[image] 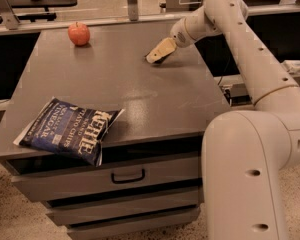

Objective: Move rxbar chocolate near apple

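The red-orange apple (pixel 79 33) stands at the far left of the grey table top (pixel 115 94). My gripper (pixel 158 54) is low over the far right part of the table, well to the right of the apple. A thin dark strip (pixel 161 60) shows right under the gripper against the table. It may be the black rxbar chocolate, which shows nowhere else on the table. Whether the gripper holds it cannot be told.
A large blue chip bag (pixel 70 130) lies at the front left corner, hanging slightly over the edge. Drawers (pixel 125 176) are below the table front. My arm (pixel 250 59) reaches along the right side. Shelving stands behind the table.
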